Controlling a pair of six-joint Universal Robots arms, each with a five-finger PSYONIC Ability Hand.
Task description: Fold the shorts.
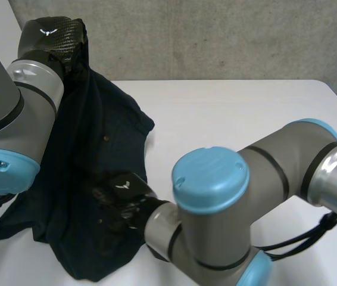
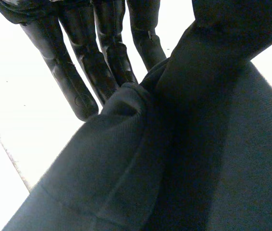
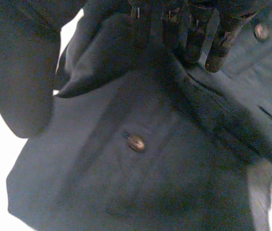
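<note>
Plainly the fold is barely begun: the shorts point(image 1: 97, 143) are not flat and no neat crease shows. The left robot hand point(image 1: 49, 34) is raised at the far left of the counter point(image 1: 234, 113), pinching one end of the shorts between its straight fingers point(image 2: 73, 72) and thumb. The cloth hangs from it in a long drape, and the lower part lies rumpled on the counter near the robot. The right robot hand point(image 1: 121, 193) is on that lower part, towards the middle. Its fingers point(image 3: 189, 41) are open over the cloth and seem to grip nothing, though the dim view leaves some doubt. What is left, I judge, is to lay the garment out, bring one half over the other and smooth it. The fabric is dark navy, matt and woven, with some weight and thick seams. A small round brown button point(image 3: 136, 143) sits on a stitched panel. The counter is smooth and white.
</note>
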